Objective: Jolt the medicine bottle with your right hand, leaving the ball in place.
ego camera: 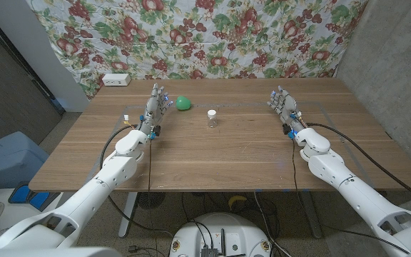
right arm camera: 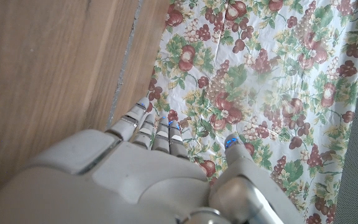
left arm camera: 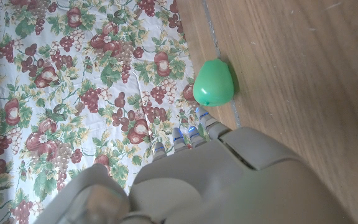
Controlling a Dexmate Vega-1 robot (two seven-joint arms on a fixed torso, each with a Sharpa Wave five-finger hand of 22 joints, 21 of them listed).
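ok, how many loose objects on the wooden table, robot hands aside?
2. A green rubbery ball sits near the left robot hand; a small clear medicine bottle with a white cap stands mid-table, apart from the right robot hand.

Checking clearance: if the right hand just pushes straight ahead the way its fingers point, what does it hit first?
Nothing on the table: the right hand points toward the far edge, and the floral cloth lies beyond. The bottle sits well off to its side. Depth is unclear.

Table (ego camera: 248, 153) matt wood, visible grain. Ball (left arm camera: 214, 83) smooth green, slight sheen, maybe rubber. Medicine bottle (ego camera: 211, 118) clear plastic. Backdrop (ego camera: 212, 36) printed cloth.
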